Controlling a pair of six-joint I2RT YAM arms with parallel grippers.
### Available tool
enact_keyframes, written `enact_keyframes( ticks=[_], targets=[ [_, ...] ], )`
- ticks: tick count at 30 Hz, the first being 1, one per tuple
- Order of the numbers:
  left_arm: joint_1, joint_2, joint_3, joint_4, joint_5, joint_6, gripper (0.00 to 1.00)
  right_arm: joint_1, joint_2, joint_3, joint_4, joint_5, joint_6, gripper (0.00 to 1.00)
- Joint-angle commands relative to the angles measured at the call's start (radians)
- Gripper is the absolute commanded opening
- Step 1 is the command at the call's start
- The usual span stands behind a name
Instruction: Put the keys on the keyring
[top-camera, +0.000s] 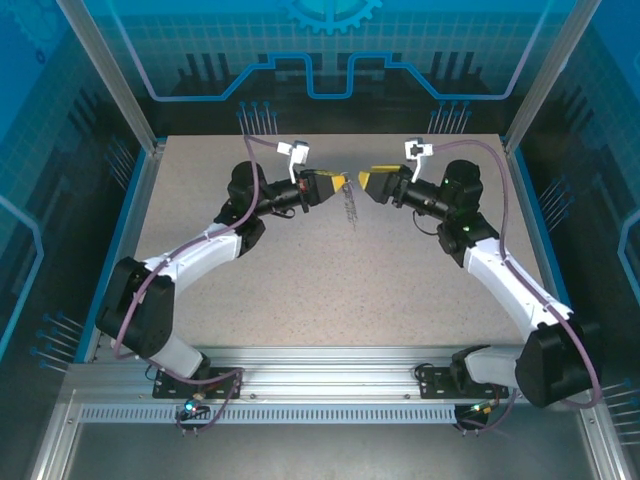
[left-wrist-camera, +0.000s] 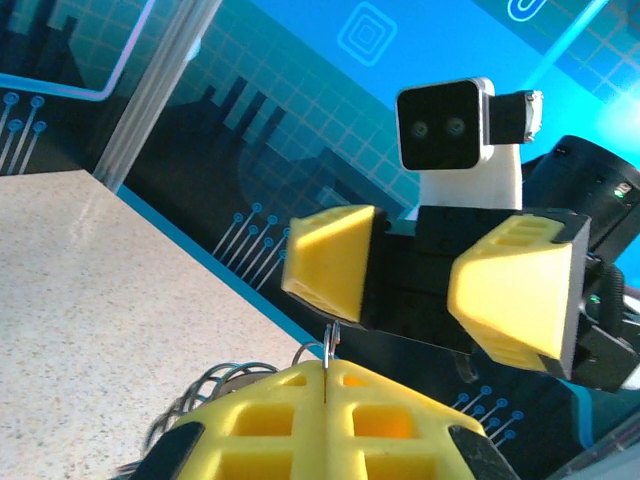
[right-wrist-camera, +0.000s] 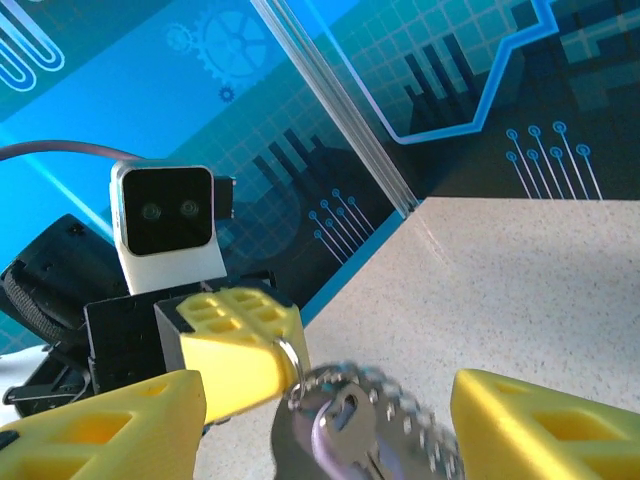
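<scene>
Jaws of the left gripper (top-camera: 339, 183) are clamped on the keyring (right-wrist-camera: 293, 440) with a lilac key (right-wrist-camera: 335, 416) hanging, while the right gripper (top-camera: 364, 179) jaws stand apart

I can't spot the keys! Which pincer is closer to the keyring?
Left. The left pincer is shut on the keyring, which dangles from its tip; the open right pincer sits just beside it, not gripping.

Yellow left gripper (top-camera: 340, 183), speckled beige table (top-camera: 300, 280), key (right-wrist-camera: 338, 428) head seemingly lilac

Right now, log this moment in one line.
left tool: shut on keyring | right tool: open, facing it | key: hanging against keyring, attachment unclear
</scene>
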Motion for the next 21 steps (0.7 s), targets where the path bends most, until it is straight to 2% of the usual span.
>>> enact_keyframes(
  ticks=[1, 5, 10, 17, 21],
  targets=[
    [0.003, -0.002, 0.052, 0.095, 0.054, -0.050, 0.00, -0.005, 0.038, 0.042, 0.129, -0.038, 0.048, 0.67],
    [0.003, -0.008, 0.054, 0.090, 0.055, -0.054, 0.00, 0.008, 0.075, 0.036, 0.197, -0.057, 0.086, 0.66],
    [0.003, -0.012, 0.063, 0.074, 0.054, -0.049, 0.00, 0.038, 0.087, 0.028, 0.230, -0.059, 0.093, 0.59],
    [0.003, -0.020, 0.066, 0.063, 0.050, -0.040, 0.00, 0.057, 0.078, 0.004, 0.233, -0.057, 0.090, 0.38],
    [0.004, -0.022, 0.065, 0.063, 0.044, -0.038, 0.00, 0.063, 0.066, -0.018, 0.234, -0.058, 0.088, 0.31]
  ],
)
